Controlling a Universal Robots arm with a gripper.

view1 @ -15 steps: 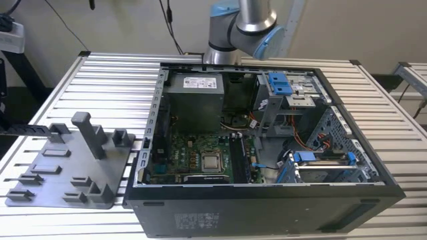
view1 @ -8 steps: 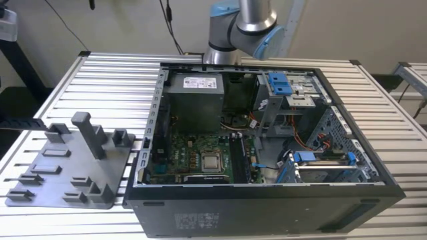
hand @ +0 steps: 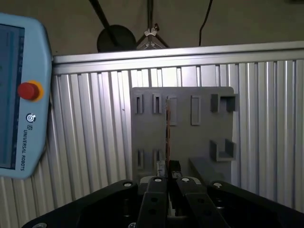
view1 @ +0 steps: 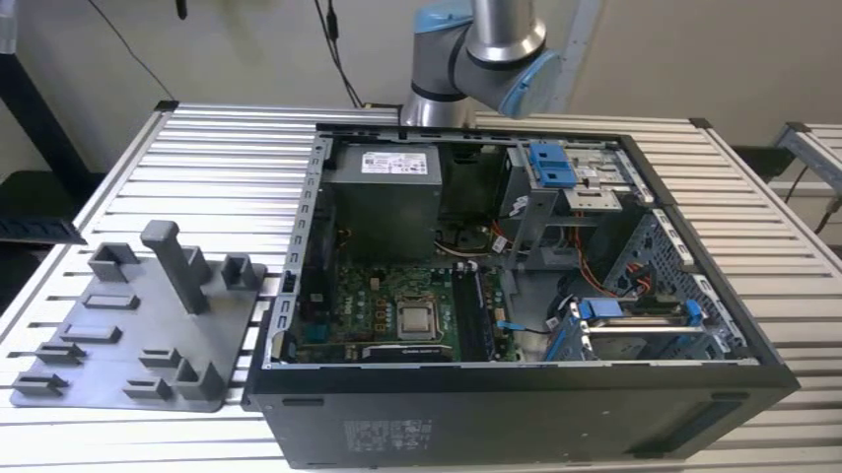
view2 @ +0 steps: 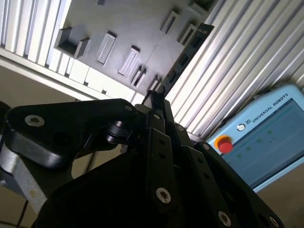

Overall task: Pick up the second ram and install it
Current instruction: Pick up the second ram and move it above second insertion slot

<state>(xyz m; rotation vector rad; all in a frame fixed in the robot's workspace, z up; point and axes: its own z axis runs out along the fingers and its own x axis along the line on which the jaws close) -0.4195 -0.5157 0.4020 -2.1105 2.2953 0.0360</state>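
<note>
Pinching the thin, flat, dark memory stick (view2: 185, 54), the black pincer (hand: 170, 167) has the slotted grey plastic tray (hand: 204, 133) beyond its tips.

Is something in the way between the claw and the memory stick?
Nothing visible is. In the first wrist view the gripper is shut on one end of the second ram, with the grey fixture tray behind it.
</note>
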